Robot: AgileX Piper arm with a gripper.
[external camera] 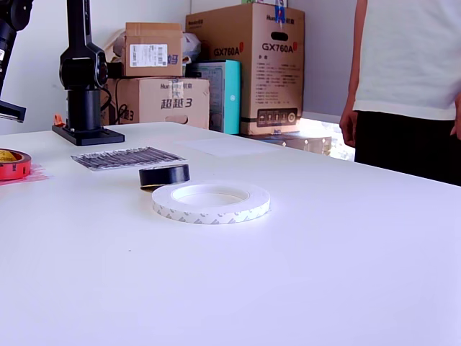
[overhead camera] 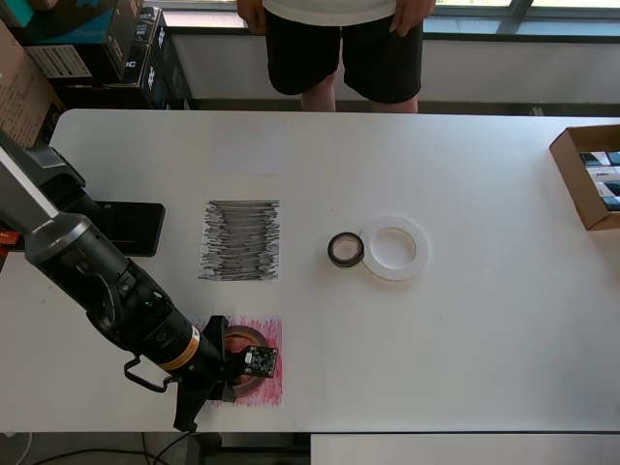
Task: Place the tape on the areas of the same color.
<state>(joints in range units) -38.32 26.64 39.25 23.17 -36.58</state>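
The dark-red tape roll [overhead camera: 242,341] [external camera: 13,164] lies flat on the red scribbled sheet [overhead camera: 269,387] [external camera: 29,175] near the table's front edge. My gripper [overhead camera: 229,366] hovers over it, jaws only slightly apart, not touching the roll; in the exterior view only a dark fingertip [external camera: 10,111] shows above the roll. The small black tape [overhead camera: 346,249] [external camera: 164,175] rests against the wide white ring [overhead camera: 394,248] [external camera: 210,201] at mid-table. The black scribbled sheet [overhead camera: 240,240] [external camera: 126,158] lies bare left of them in the overhead view. A faint plain white sheet [external camera: 216,147] lies farther back.
A black arm base [overhead camera: 126,228] [external camera: 85,133] sits at the overhead view's left. An open cardboard box [overhead camera: 589,179] stands at the right edge. A person [overhead camera: 339,48] [external camera: 407,86] stands behind the table. Stacked cartons [external camera: 245,68] are beyond it.
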